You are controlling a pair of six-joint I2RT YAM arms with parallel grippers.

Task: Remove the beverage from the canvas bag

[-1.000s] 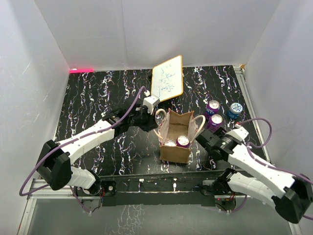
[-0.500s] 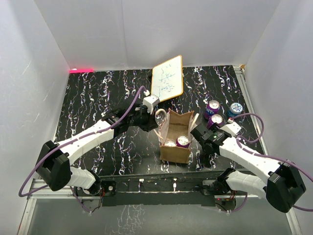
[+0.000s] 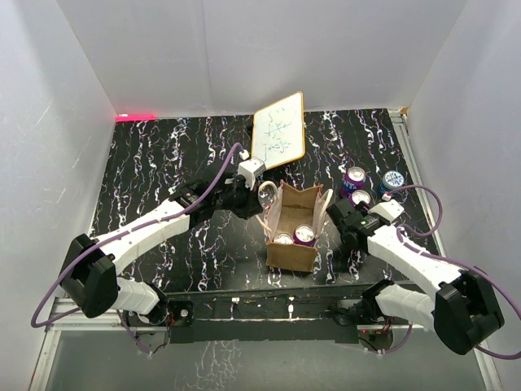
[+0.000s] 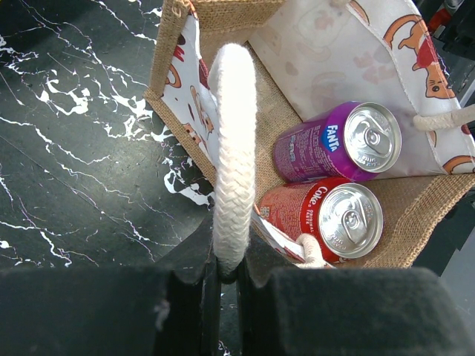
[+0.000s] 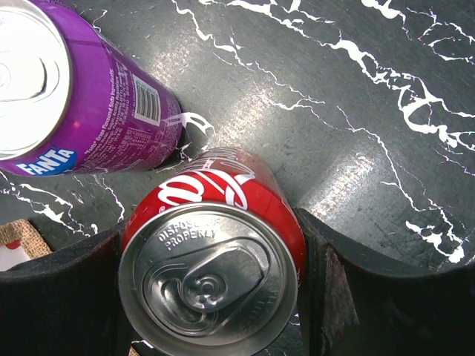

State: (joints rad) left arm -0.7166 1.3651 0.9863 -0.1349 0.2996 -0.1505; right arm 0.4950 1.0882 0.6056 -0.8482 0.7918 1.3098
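Right hand (image 5: 211, 248) has lowered and moved slightly toward the back since a second ago and now sits just beside the bag's right wall, clenched on an upright Coke (image 5: 215, 222), seemingly set on the tabletop (image 5: 371, 111) next to a Fanta (image 5: 96, 111) outside the bag. Left hand (image 4: 226, 278), at the bag's far-left corner, is clamped on one handle (image 4: 234, 148), holding the mouth open. Inside the bag a second Fanta (image 4: 319, 152) and a second Coke (image 4: 319, 215) stand upright, tops toward the mouth, to the right hand's left; it is judged the nearer hand and, once emptied, would enter from above along their long axis.
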